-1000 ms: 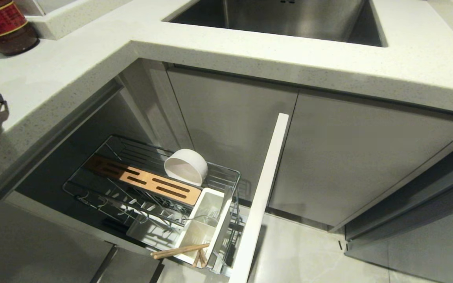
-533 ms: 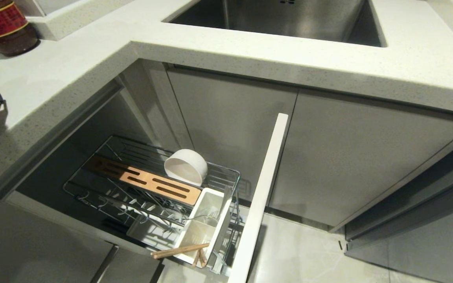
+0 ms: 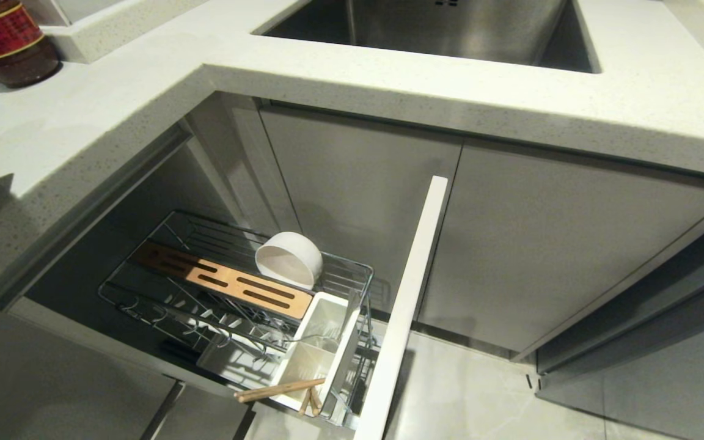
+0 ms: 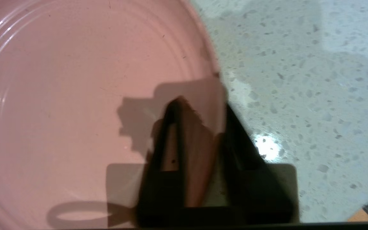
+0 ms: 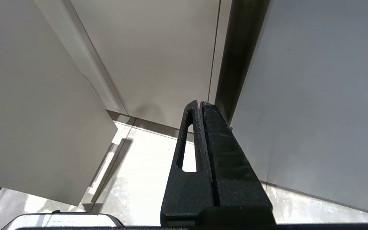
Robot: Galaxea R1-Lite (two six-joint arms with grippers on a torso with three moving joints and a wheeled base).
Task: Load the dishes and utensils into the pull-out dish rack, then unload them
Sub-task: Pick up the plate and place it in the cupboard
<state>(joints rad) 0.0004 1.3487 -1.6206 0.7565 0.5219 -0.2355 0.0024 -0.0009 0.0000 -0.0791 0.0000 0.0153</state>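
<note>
The left claw [image 4: 200, 105] is pinching the pink plate [image 4: 75, 95] by its rim at the bench [image 4: 299, 80] — an edge grip suits something flat — while the right claw [image 5: 200, 107] is hanging closed, empty, at six o'clock.

The left gripper [image 4: 200, 105] has closed its black fingers [image 4: 171, 140] onto the rim of the pink plate [image 4: 75, 95] on the speckled countertop [image 4: 299, 80], slipping from the head view's left edge.

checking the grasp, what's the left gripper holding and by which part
The left gripper holds the pink plate by its rim, one finger above it, one beneath.
</note>
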